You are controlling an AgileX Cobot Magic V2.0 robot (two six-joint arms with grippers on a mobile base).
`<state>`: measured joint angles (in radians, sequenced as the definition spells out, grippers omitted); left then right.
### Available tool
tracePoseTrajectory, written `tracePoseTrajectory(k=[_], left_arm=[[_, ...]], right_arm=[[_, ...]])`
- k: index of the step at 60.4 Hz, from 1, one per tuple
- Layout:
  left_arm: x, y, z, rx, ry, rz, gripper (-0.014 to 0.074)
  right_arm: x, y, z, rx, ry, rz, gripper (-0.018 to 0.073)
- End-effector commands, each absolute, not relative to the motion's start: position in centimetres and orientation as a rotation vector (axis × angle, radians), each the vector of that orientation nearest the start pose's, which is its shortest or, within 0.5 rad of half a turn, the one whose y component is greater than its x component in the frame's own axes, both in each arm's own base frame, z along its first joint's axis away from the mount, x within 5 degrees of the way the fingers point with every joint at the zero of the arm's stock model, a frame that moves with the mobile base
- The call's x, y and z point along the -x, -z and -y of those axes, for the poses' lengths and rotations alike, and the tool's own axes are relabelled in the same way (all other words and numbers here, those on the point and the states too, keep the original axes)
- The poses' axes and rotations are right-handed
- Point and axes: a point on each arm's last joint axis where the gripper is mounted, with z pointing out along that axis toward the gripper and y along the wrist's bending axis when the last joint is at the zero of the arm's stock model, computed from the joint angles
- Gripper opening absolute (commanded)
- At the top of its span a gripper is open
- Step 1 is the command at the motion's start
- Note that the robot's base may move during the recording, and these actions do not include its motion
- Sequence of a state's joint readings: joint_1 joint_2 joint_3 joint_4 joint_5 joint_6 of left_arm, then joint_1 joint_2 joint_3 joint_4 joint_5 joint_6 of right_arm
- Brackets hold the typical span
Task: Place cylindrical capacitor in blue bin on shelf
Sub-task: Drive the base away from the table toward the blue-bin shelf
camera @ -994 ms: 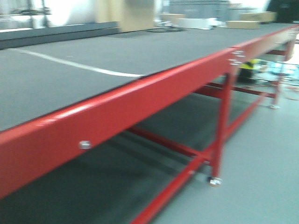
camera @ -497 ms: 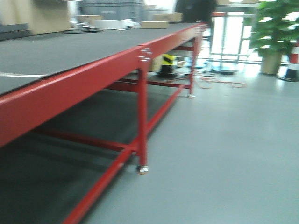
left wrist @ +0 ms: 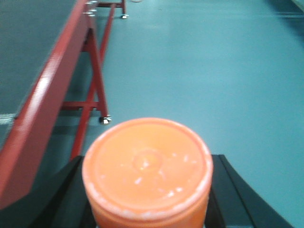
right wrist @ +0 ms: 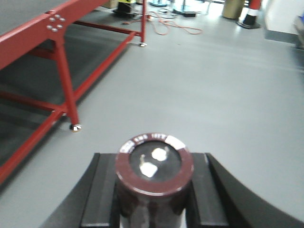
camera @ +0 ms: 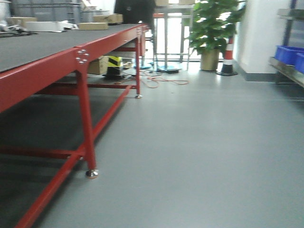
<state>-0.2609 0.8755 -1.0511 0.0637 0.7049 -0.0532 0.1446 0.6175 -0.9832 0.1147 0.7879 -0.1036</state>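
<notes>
Right wrist-mounted view has the right pincer [right wrist: 154, 194] pinching the cylindrical capacitor [right wrist: 154, 164], with black fingers [right wrist: 97, 194] pressed against either side. Its dark brown body stands upright, with two pale terminals on top. Left wrist-mounted view shows the left pincer [left wrist: 147, 204] likewise clamped on an orange cylinder [left wrist: 147, 164] with a round, flat top. Both hang above grey floor [camera: 199, 152], with the red-framed bench [camera: 52, 64] to the left. Exterior front-facing view places the shelf [camera: 286, 71] at the far right edge, carrying a blue bin [camera: 286, 53], well apart from the bench. A potted plant [camera: 211, 28] and a striped cone [camera: 228, 57] stand at the back.
</notes>
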Motion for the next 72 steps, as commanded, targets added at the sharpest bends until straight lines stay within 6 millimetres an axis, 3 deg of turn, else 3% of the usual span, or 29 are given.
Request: tracePoseTrajectory(k=[1, 72], left_arm=[[-16.23, -41.46, 4.10, -0.234, 0.141, -1.974, -0.0111], [-16.18, -41.49, 4.08, -0.234, 0.141, -1.972, -0.0111]], right_arm=[[-9.07, -42.18, -2.04, 0.212, -0.156, -1.864, -0.0099], [-9.07, -42.18, -2.04, 0.212, -0.156, -1.864, -0.0099]])
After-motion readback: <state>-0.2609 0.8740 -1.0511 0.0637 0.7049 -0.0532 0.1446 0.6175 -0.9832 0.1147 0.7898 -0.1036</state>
